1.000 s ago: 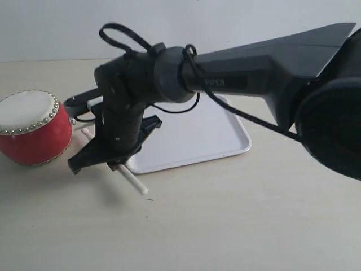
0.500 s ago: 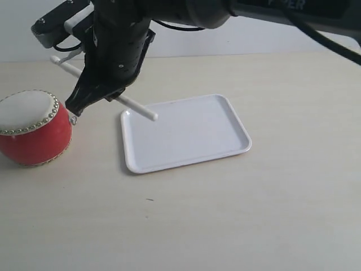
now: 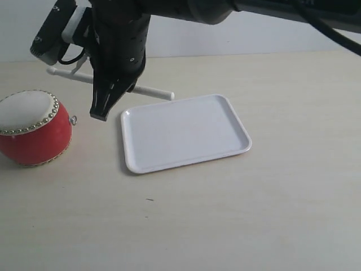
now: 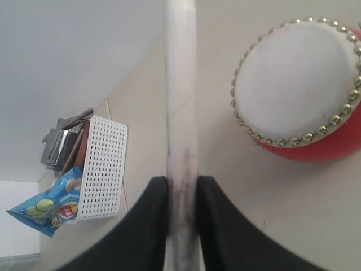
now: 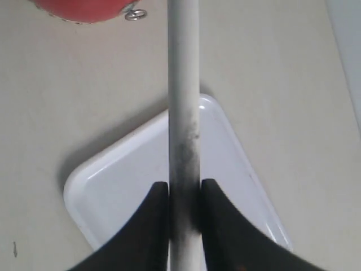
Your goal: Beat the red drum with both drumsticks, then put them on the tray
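Observation:
The red drum [image 3: 32,127] stands at the table's left, with the white tray [image 3: 186,134] to its right. In the exterior view my right gripper [image 3: 103,107] hangs between them, above the table, shut on a drumstick [image 3: 148,91] that lies nearly level. In the right wrist view that gripper [image 5: 185,189] clamps the drumstick [image 5: 184,84] over the tray [image 5: 115,183], and the stick points toward the drum [image 5: 84,8]. My left gripper [image 4: 181,186] is shut on the other drumstick [image 4: 180,84], beside the drum [image 4: 299,84]. I cannot pick the left gripper out in the exterior view.
A white perforated basket [image 4: 102,168] stands beyond the drum in the left wrist view, with a blue snack bag [image 4: 44,206] and a metal item beside it. Bare beige table [image 3: 237,214] lies in front of the tray and to its right.
The right arm rose from table height beside the drum. Its drumstick swung from steeply tilted to almost level, its right end moving up and right.

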{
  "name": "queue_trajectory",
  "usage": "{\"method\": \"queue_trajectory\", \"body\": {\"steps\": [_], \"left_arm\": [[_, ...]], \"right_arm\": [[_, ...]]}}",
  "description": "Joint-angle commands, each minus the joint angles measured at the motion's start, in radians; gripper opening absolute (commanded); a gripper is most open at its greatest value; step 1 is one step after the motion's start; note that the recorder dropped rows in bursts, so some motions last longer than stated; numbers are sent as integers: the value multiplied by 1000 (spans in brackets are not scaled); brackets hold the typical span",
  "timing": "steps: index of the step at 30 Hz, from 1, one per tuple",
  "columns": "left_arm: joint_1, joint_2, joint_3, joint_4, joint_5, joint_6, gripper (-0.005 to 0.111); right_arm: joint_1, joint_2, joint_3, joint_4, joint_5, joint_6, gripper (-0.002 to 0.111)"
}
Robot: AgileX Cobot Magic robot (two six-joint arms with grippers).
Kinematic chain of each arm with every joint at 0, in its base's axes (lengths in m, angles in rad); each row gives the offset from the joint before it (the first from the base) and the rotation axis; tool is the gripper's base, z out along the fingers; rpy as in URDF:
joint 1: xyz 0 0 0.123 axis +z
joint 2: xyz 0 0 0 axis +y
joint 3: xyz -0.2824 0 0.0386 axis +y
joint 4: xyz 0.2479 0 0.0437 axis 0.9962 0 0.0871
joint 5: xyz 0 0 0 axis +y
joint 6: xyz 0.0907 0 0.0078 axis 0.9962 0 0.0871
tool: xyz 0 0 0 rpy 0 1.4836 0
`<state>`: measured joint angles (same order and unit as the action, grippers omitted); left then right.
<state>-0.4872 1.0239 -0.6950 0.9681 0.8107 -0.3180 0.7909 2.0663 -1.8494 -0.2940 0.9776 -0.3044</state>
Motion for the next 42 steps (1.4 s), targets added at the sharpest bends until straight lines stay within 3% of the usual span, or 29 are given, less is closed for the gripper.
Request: {"method": "queue_trajectory", "body": {"steps": [1, 13, 27, 42], "left_arm": [[-1, 82, -6, 33, 8, 21, 0], [-1, 236, -6, 31, 191, 32, 0], [-1, 254, -6, -19, 200, 32, 0], [-1, 256, -6, -121, 216, 86, 0]], "right_arm": [[35, -10, -4, -26, -14, -26, 0], [58, 22, -4, -55, 0, -9, 0], [58, 38, -4, -135, -139, 11, 0], [94, 112, -4, -307, -111, -62, 0]]}}
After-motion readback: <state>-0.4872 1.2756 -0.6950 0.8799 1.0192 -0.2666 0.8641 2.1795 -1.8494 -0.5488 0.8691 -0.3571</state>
